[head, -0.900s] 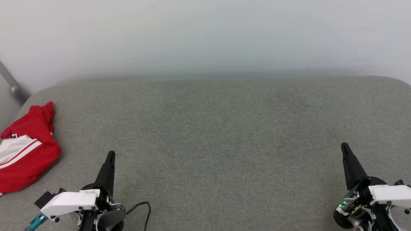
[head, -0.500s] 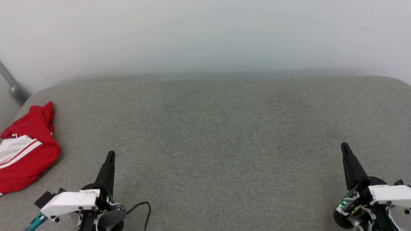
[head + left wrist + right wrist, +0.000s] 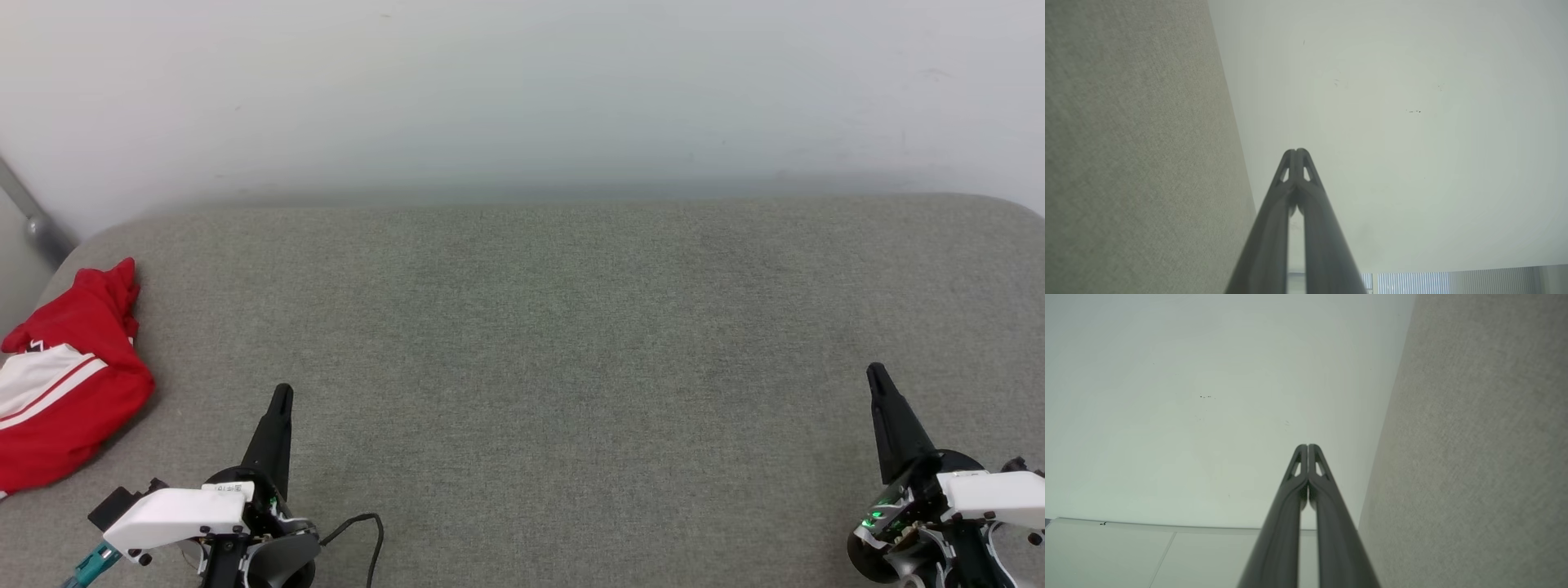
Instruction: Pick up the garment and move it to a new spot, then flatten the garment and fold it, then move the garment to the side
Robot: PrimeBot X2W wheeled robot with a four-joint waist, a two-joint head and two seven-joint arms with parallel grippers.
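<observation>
Grey cushion [image 3: 555, 367] stretches wide; garment [image 3: 69, 400] crumpled, seemingly over its left edge.

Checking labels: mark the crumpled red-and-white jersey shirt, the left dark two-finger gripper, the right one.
red-and-white jersey shirt [image 3: 82, 322], head view, red fabric above the white sleeve.
left gripper [image 3: 281, 395], head view, shut fingertips.
right gripper [image 3: 876, 376], head view, shut fingertips.

Grey fabric surface [image 3: 555, 343] below left pincer [image 3: 282, 395] and right pincer [image 3: 875, 372], pale wall [image 3: 522, 90] beyond tips, metal bar [image 3: 33, 219] far up-left.
</observation>
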